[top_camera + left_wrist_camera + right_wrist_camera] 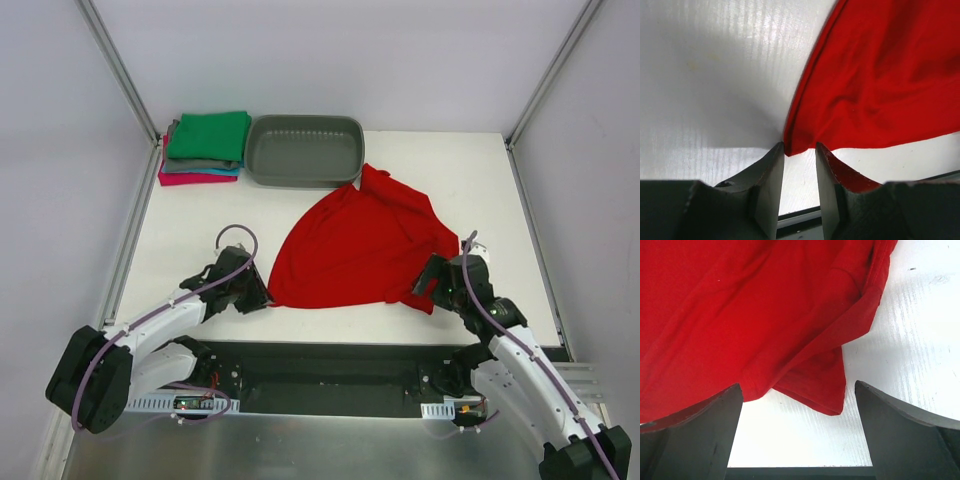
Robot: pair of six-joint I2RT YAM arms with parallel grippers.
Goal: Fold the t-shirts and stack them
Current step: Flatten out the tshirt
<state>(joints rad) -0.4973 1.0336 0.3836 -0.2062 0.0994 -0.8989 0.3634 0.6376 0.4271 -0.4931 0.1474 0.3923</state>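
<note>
A bright red t-shirt [360, 245] lies spread and rumpled on the white table, its far end touching the tub. My left gripper [262, 297] is at the shirt's near left corner. In the left wrist view that corner of the red t-shirt [875, 85] pokes between the tips of the left gripper [799, 146], whose jaws stand narrowly apart. My right gripper [432, 282] is at the near right corner. The right gripper [797, 385] is wide open, and a folded corner of the red t-shirt [740, 315] lies just beyond its tips. Folded t-shirts [205, 150], green on top, are stacked at the back left.
A grey oval tub [303, 150] stands at the back, right of the stack. Metal frame posts [120, 70] rise at both back corners. The table's near edge [330, 345] runs just behind both grippers.
</note>
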